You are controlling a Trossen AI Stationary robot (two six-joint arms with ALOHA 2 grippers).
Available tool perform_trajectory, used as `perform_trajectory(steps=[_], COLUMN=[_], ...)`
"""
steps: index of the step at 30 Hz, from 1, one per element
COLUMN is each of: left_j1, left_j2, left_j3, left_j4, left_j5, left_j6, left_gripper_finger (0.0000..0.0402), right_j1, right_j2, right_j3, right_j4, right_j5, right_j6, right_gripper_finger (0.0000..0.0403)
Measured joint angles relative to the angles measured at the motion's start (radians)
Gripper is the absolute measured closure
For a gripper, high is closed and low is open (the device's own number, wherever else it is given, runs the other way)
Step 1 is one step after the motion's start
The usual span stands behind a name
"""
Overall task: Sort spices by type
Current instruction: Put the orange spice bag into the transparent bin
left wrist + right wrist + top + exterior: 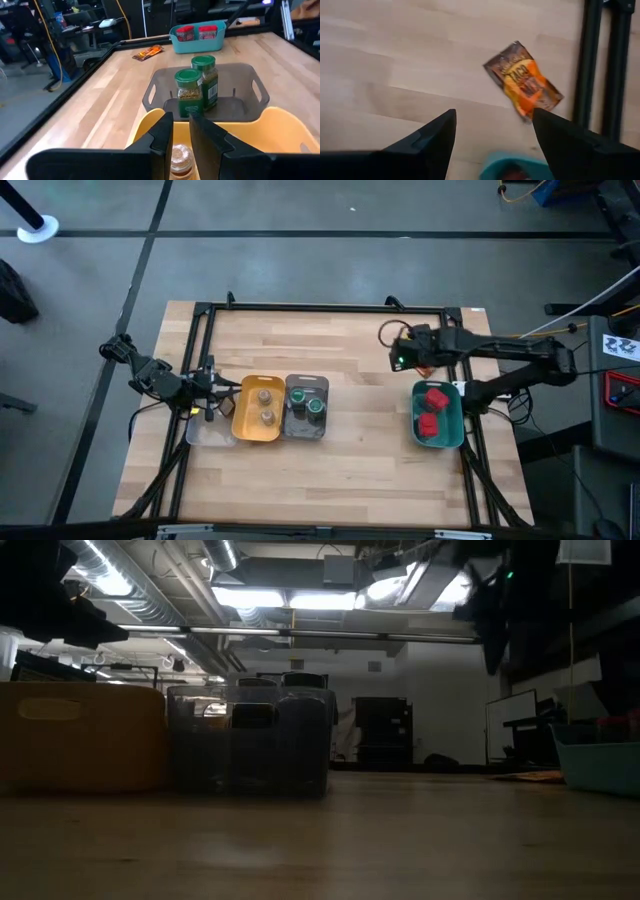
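Note:
Two green-lidded jars point(197, 87) stand upright in the grey tray point(306, 408). Two tan-grey jars point(266, 405) stand in the yellow tray point(240, 420). Two red boxes point(433, 410) lie in the teal tray point(455, 425). One flat brown-orange packet point(524, 82) lies on the bare table beside the teal tray; it also shows in the left wrist view as the packet point(148, 51). I see a second packet in the clear tray. My left gripper point(181, 135) hovers over the yellow tray's left end, its fingers a narrow gap apart. My right gripper point(495, 135) is wide open above the table, short of the packet.
A clear tray point(208, 432) sits left of the yellow tray, under my left arm. A black metal frame point(330, 308) runs round the tabletop. Bare wood lies between the grey tray and the teal tray point(197, 42).

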Motion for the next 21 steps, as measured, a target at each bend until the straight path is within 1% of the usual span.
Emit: perform_trajectory(steps=[3,6,9,14,21], left_j1=[0.000,0.000,0.000,0.000,0.000], left_j2=[0.000,0.000,0.000,0.000,0.000], left_j3=[0.000,0.000,0.000,0.000,0.000], left_j4=[0.009,0.020,0.036,0.037,0.037], left_j5=[0.000,0.000,0.000,-0.007,-0.008], left_j6=[-0.054,-0.146,-0.230,-0.225,-0.284], left_gripper_finger=[0.0345,0.0345,0.0345,0.0345,0.0345], right_j1=[-0.083,-0.153,-0.212,-0.297,-0.408], right_j2=[0.039,0.084,0.131,0.218,0.351], right_j3=[0.000,0.000,0.000,0.000,0.000], right_j4=[0.002,0.027,0.069,0.158,0.177], right_j5=[-0.050,-0.089,-0.113,-0.172,-0.183], right_j6=[-0.122,-0.238,-0.317,-0.458,-0.583], right_gripper_finger=[0.0139,0.0139,0.0139,0.0139,0.0139])
